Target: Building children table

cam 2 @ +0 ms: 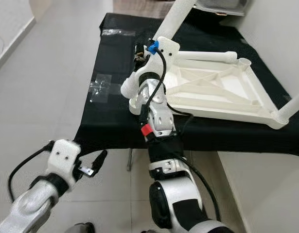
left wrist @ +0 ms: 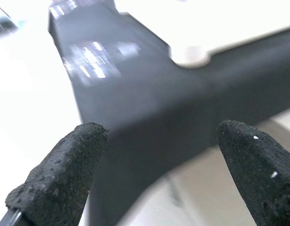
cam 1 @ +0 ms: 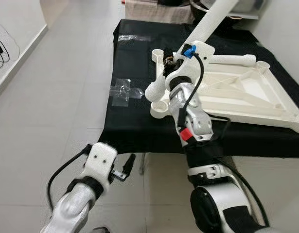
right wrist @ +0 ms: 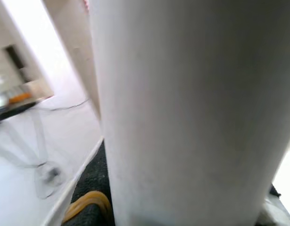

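A white children's table top [cam 1: 246,92] lies upside down on a table under a black cloth [cam 1: 130,131]. My right arm reaches up over the front edge to its left side. There my right gripper [cam 1: 176,51] is shut on a white table leg [cam 1: 212,19] that slants up and away. In the right wrist view that leg [right wrist: 182,108] is a broad white cylinder right against the camera. Another leg [cam 1: 232,60] lies along the top's far edge, and a round corner socket [cam 1: 159,109] sits nearest me. My left gripper [cam 1: 129,165] is at about table height before the table, open, fingertips [left wrist: 69,165] apart with nothing between them.
Clear plastic or tape pieces [cam 1: 122,92] lie on the cloth's left part. A further white leg [cam 2: 295,104] sticks up at the top's right corner. Pale tiled floor spreads to the left, up to a wall with cables [cam 1: 1,51].
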